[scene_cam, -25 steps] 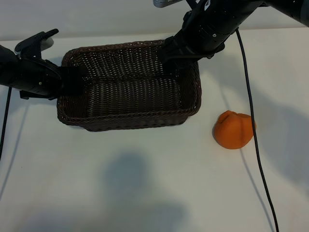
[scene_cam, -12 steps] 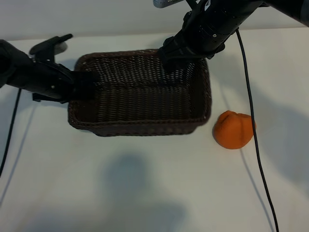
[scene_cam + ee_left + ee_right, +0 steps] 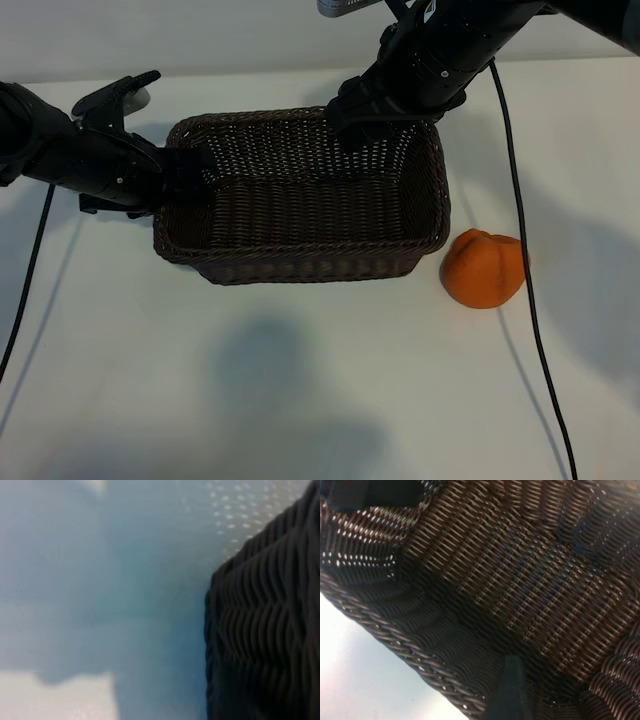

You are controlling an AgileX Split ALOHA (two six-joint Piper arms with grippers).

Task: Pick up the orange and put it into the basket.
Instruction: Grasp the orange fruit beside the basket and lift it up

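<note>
The orange (image 3: 485,268) lies on the white table, just right of the basket's near right corner and close to its wall. The dark brown wicker basket (image 3: 300,268) stands mid-table with nothing inside. My left gripper (image 3: 190,178) is at the basket's left end, against its rim; the left wrist view shows the basket's outer wall (image 3: 265,630) close up beside bare table. My right gripper (image 3: 365,125) hangs open over the basket's far rim, gripping nothing. One of its fingers (image 3: 510,690) shows above the basket's woven inside (image 3: 530,570).
A black cable (image 3: 525,250) from the right arm runs down the table past the orange's right side. Another cable (image 3: 25,290) trails from the left arm at the left edge. Bare white table (image 3: 300,400) lies in front of the basket.
The basket has slid right, toward the orange, with my left gripper moving along at its left end. The right arm and the orange have stayed in place.
</note>
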